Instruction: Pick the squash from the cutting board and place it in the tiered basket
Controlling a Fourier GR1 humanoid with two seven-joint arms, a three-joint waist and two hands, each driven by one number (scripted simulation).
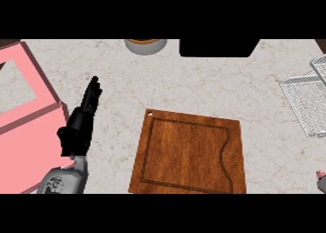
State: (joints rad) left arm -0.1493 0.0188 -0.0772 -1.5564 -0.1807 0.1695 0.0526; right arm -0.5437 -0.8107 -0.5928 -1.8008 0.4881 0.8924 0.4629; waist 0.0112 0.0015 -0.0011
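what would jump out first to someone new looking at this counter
The brown wooden cutting board lies in the middle of the pale marble counter, and no squash shows on it. At the left, the black left hand rests open with straight fingers beside a big pink frame. The wire basket sits at the right edge.
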